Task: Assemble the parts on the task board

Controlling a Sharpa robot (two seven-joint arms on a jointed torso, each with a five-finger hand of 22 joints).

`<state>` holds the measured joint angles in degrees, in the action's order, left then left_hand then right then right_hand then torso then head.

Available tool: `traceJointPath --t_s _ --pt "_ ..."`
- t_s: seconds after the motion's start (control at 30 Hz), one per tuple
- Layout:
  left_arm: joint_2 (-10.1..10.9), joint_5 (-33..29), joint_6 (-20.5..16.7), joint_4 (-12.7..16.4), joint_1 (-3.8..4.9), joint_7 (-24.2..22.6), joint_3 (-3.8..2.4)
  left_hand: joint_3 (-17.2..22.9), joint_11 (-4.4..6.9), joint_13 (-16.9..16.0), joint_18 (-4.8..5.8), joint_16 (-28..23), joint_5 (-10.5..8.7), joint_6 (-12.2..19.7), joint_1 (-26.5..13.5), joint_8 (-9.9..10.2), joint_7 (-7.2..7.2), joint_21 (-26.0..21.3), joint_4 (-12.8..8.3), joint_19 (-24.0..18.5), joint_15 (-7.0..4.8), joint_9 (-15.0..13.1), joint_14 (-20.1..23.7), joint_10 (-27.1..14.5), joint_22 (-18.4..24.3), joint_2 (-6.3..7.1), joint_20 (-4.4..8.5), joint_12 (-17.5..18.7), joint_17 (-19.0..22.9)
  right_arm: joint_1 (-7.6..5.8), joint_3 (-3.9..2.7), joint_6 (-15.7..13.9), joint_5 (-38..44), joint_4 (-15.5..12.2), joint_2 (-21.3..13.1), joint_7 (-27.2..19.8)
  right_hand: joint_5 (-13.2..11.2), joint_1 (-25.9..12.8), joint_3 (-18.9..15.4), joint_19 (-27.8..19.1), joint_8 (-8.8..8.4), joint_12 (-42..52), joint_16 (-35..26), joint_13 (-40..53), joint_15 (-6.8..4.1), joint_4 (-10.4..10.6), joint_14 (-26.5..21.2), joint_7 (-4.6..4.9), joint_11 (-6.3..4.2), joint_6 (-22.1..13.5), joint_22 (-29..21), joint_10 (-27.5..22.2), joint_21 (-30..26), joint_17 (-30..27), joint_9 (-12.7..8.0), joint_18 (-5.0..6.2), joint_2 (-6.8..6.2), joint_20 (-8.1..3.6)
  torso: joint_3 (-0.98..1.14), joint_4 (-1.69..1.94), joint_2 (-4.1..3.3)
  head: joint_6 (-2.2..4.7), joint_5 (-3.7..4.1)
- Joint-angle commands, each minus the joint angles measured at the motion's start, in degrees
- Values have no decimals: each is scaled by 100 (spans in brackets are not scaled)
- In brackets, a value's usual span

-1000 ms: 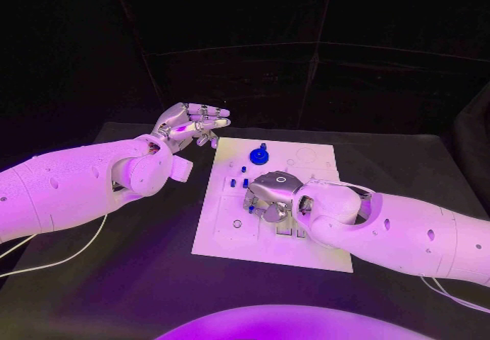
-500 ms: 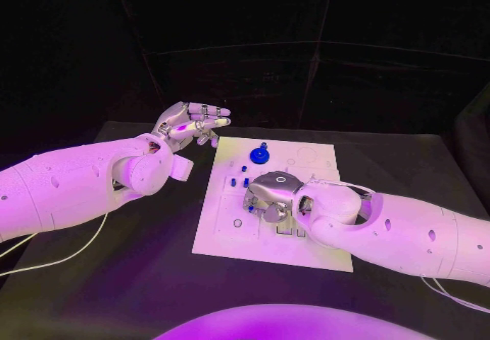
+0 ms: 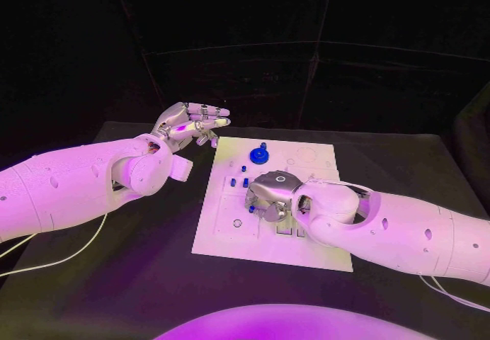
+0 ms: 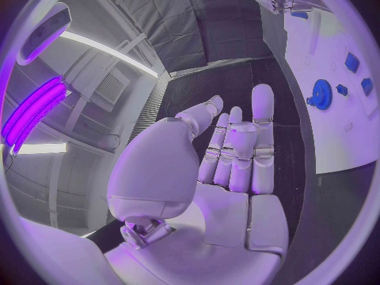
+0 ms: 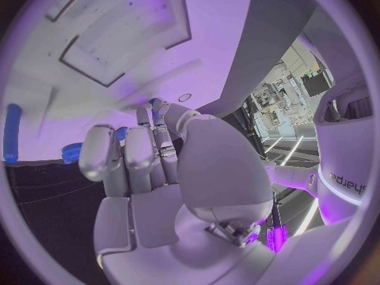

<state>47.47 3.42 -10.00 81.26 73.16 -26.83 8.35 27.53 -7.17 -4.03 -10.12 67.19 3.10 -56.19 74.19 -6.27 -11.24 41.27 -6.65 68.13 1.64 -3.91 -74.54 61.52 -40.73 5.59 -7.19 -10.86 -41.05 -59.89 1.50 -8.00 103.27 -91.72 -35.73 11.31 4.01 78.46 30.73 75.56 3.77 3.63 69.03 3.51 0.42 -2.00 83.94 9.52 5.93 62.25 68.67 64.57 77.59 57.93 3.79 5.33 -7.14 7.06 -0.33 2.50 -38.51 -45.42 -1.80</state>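
Over the middle of the white task board (image 3: 230, 234) the right hand (image 3: 270, 196) hangs palm down, its arm reaching in from the near right across the board's lower corner. Its fingers (image 5: 126, 158) are curled downward toward the board's surface, close together; a small blue piece (image 5: 120, 133) shows just beside their tips in the right wrist view, but whether the fingers pinch it or merely touch it cannot be told.

Off the board's far left corner, the left hand (image 3: 190, 122) is held up above the black bench (image 3: 133, 283), well apart from the parts. Its palm faces sideways and its fingers (image 4: 261, 139) are extended side by side, slightly bent at the tips, holding nothing.

On the board, a blue gear (image 3: 259, 155) stands near the far edge, between the two hands. Several small blue parts (image 3: 243, 182) sit in a cluster just behind the right hand, on the board's left half. A blue rod (image 5: 11, 133) lies on the board, seen at the rim of the right wrist view.

The word "sharpa" (image 5: 342, 178) can be read on the white arm in the right wrist view.
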Motion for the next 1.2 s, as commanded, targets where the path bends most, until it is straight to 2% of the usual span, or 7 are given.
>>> traceJointPath --t_s 0.03,0.23,0.4,0.6,0.8,0.93,1.2 --pt "-2 -27 31 6 10 -3 -4 -28 10 1 -37 -15 -9 30 -4 -15 -19 -36 -13 -13 14 9 34 -49 7 -15 -16 -30 6 -7 -1 137 107 4 15 93 18 -55 -31 -44 -15 -11 -29 4 52 -10 58 1 10 -50 -5 -39 -33 -6 -2 -25 6 -11 1 1 0 -3 -4" --pt "0 -27 37 6 11 5 -4 -33 8 1 -38 -15 -9 36 6 -15 -20 -40 -20 -11 15 9 39 -61 11 -19 -17 -40 17 -7 -1 77 114 5 27 56 14 -109 -93 -137 -18 3 -113 4 72 -26 20 11 32 -112 -140 -182 -126 -129 -3 5 -65 10 1 -4 0 -6 -7" --pt "1 -27 41 5 11 10 -4 -33 8 1 -38 -15 -9 36 6 -15 -20 -40 -20 -11 15 9 39 -61 11 -19 -17 -40 17 -7 0 -161 104 -7 10 -14 45 -184 -247 -236 -30 22 -197 8 82 -23 -12 -33 32 -347 -298 -420 -242 -250 -15 41 -141 23 2 -6 1 3 -8" --pt "6 -27 51 2 11 17 -4 -33 8 1 -38 -15 -9 36 6 -15 -20 -40 -20 -11 15 9 39 -61 11 -19 -17 -40 17 -5 0 -781 23 -128 -143 -179 87 -218 -454 -363 -24 75 -334 19 77 -18 -49 -70 35 -510 -511 -558 -399 -447 -9 83 -175 22 11 -5 0 26 8" --pt "16 -27 68 -4 11 30 -2 -33 8 1 -38 -15 -9 36 6 -15 -20 -40 -20 -11 15 9 39 -61 11 -19 -17 -40 17 -7 -7 -1372 -215 -399 -578 -282 112 -214 -555 -383 -23 122 -392 24 72 -21 -63 -66 29 -554 -562 -571 -442 -528 -7 92 -192 19 3 -22 9 74 53" --pt "13 -27 79 -3 11 34 -1 -33 8 1 -38 -15 -9 36 6 -15 -20 -40 -20 -11 15 9 39 -61 11 -19 -17 -40 17 -39 -31 -1397 -392 -585 -978 -181 112 -212 -636 -382 -18 171 -419 28 67 -12 -65 -89 23 -585 -582 -563 -462 -565 -4 94 -186 16 -4 -6 3 147 160" --pt "14 -27 101 23 10 34 2 -36 8 2 -38 -19 -9 41 11 -15 -20 -42 -24 -10 15 9 44 -69 14 -20 -18 -45 32 -210 -67 -938 -481 -710 -1621 256 95 -223 -887 -356 -22 267 -452 21 54 44 -56 -93 7 -656 -599 -582 -490 -617 -5 92 -217 0 2 -20 -3 239 277"
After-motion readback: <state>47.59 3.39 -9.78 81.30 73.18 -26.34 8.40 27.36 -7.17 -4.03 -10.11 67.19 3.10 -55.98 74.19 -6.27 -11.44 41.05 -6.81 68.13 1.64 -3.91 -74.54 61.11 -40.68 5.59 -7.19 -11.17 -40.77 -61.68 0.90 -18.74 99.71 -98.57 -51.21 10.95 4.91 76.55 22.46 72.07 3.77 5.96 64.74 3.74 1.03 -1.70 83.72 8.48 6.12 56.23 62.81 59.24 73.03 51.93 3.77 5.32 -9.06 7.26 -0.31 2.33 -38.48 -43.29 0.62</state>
